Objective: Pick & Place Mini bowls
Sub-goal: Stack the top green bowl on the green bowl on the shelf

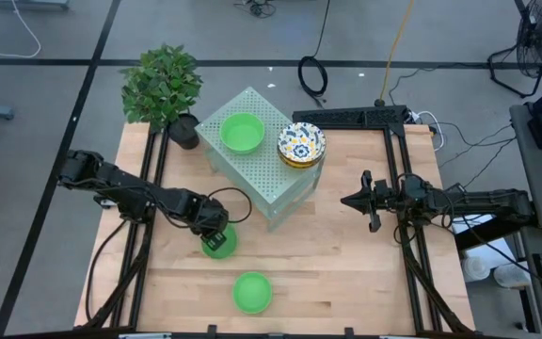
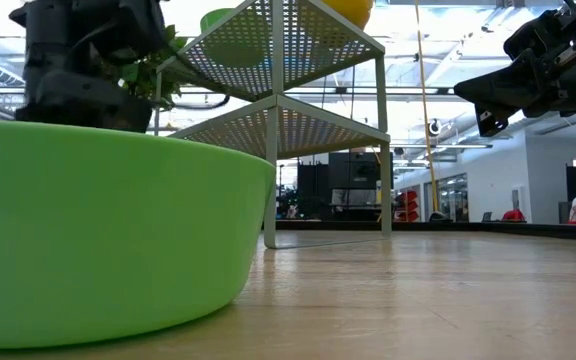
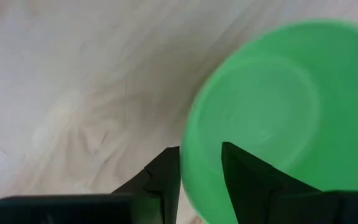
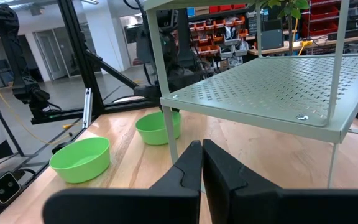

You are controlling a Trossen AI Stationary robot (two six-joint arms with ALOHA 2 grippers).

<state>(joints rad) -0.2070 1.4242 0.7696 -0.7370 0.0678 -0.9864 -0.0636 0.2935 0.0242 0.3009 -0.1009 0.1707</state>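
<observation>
While the left gripper [image 1: 217, 243] stands over a plain green bowl [image 1: 226, 236] on the wooden table [image 1: 346, 273], its two dark fingers [image 3: 166, 180] straddle the smooth round rim, one outside and one inside the wall, not yet clamped on that rim; from above, the gripper hides most of this bowl. Nearer the front edge, a second glossy green bowl [image 1: 251, 292] sits alone on the pale planks, and it fills the low view so fully that its left side is cut off. Behind them, a leafy potted plant [image 1: 165, 87] stands at the far left corner beside a pale green perforated metal shelf [image 1: 262, 174]. On its top lie a third green bowl [image 1: 242, 133] and, to the right, a stack of white bowls [image 1: 301, 143] with blue and yellow flowers; how many are stacked is hard to make out. Well to the right, the right gripper [image 1: 369, 200] waits above bare wood, fingers pressed together on nothing.
</observation>
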